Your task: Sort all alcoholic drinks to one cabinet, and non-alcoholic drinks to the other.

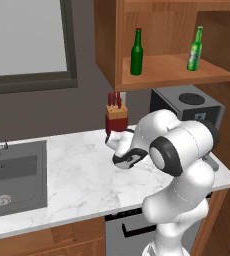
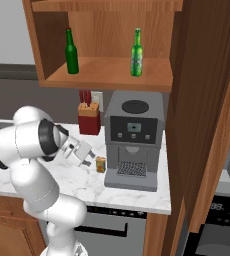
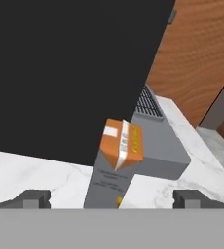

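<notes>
Two green glass beer bottles, the alcoholic drinks, stand upright on the shelf of the wide open wall cabinet (image 1: 172, 70). The darker one (image 1: 136, 52) (image 2: 71, 51) is on the left and the bright green one (image 1: 195, 49) (image 2: 136, 53) on the right. My gripper (image 2: 89, 159) (image 3: 111, 197) hangs low over the counter, open, with nothing between its fingers. Just ahead of it stands a small grey carton with an orange top (image 2: 101, 164) (image 3: 120, 151), against the coffee machine's front corner. I cannot tell whether the carton is a drink. The other cabinet shows as a tall dark wooden door (image 2: 202, 100); its inside is hidden.
The grey coffee machine (image 2: 134, 140) (image 1: 187, 105) stands right of the gripper, beneath the cabinet. A red knife block (image 1: 116, 117) (image 2: 89, 119) is at the wall behind. A steel sink (image 1: 12, 175) is set into the marble counter (image 1: 77, 175) at the left.
</notes>
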Controlling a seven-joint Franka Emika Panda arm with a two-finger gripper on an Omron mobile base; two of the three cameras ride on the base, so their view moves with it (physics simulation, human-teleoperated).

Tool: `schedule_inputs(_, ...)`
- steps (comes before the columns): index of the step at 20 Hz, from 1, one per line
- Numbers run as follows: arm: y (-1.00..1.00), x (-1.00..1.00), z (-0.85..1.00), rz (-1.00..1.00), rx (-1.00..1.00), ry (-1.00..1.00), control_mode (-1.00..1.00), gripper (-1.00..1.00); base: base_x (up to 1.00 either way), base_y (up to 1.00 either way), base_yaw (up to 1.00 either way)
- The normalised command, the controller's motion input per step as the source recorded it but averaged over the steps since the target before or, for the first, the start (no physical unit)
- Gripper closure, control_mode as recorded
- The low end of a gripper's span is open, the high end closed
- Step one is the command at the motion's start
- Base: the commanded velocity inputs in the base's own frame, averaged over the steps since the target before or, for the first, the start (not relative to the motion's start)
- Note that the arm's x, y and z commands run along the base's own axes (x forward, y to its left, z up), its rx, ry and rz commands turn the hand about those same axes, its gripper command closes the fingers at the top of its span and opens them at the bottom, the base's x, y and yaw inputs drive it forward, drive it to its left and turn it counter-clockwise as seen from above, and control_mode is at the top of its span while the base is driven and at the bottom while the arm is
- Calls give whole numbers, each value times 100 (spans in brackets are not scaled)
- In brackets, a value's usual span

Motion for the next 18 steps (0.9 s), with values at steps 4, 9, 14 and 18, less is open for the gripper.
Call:
schedule_inputs(4,-6,0,-3,0,0,0,-100,-100,0,0,0)
schedule_inputs(9,-9,2,0,0,0,0,-100,-100,0,0,0)
schedule_inputs(14,-9,1,0,0,-1,0,-100,-100,0,0,0)
schedule_inputs(18,-15,0,0,0,-1,0,-100,-100,0,0,0)
